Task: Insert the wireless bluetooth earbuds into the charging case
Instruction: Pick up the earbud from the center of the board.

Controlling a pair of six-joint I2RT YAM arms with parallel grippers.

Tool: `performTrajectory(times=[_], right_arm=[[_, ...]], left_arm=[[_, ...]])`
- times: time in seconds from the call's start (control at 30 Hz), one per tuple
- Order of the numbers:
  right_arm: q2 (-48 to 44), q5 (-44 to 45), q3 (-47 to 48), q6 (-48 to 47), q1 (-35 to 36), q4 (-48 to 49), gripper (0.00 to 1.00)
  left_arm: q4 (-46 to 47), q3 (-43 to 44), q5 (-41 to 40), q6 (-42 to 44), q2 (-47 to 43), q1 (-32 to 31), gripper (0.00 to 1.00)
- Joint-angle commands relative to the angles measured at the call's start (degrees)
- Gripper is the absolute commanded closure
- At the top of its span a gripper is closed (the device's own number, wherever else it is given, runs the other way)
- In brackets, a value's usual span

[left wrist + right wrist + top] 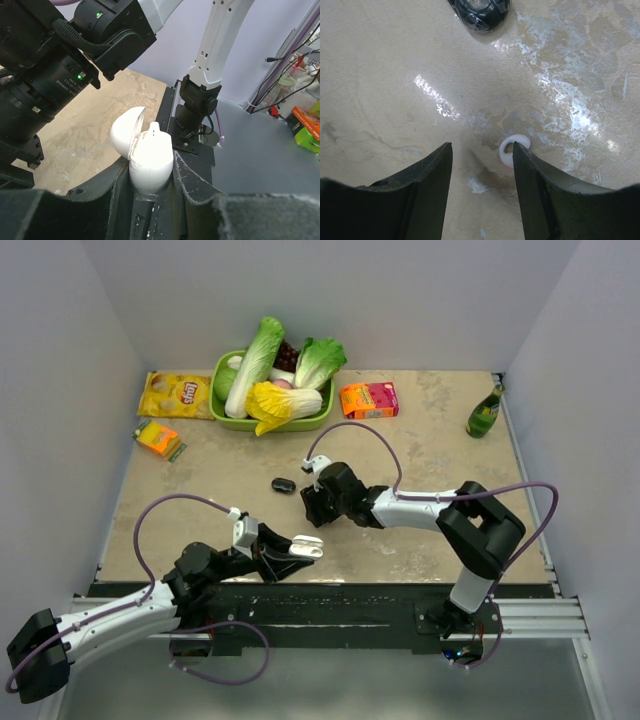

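Hovering half open over the counter (pixel 395 75), the right hand (pixel 481 147) straddles the loose bud (pixel 512 148), which lies close beside one finger, off centre, while the left hand (pixel 295 548) clamps the open case (pixel 150 160) just nearer.

**Left arm holding, right arm reaching low**

The left arm (pixel 110 618) stretches forward across the near edge, with the left gripper (pixel 297 548) clamped on the charging case (pixel 150 160). The right arm (pixel 410 508) folds leftward. The right gripper (pixel 482 152) points downward, fingers spread apart.
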Motion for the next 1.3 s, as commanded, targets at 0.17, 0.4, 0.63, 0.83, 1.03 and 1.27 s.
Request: performTrajectory(times=[0.17,0.4,0.63,0.83,1.03,1.27], right_arm=[[1.3,2.9,2.0,0.5,-0.1,-0.4,0.47],[1.4,5.9,1.9,0.5,-0.1,-1.6,0.50],[0.7,8.3,1.7,0.5,-0.1,-2.2,0.52],[0.4,9.3,1.5,0.4,-0.1,-2.3,0.56],[0.1,10.0,1.4,0.4,-0.1,-2.1,0.64],[0.2,11.3,1.7,0.5,-0.1,-2.6,0.71]], left_arm=[[2.0,-1.0,0.1,-0.1,-1.1,-0.3,1.00],[2.2,-1.0,0.1,-0.1,-0.8,-0.3,1.00],[2.1,-1.0,-0.2,-0.1,-0.9,-0.3,1.00],[2.5,-1.0,-0.2,-0.2,-0.5,-0.3,1.00],[3.2,-1.2,-0.1,-0.6,-0.3,-0.3,1.00],[3.5,-1.6,0.0,-0.8,-0.3,-0.3,1.00]])
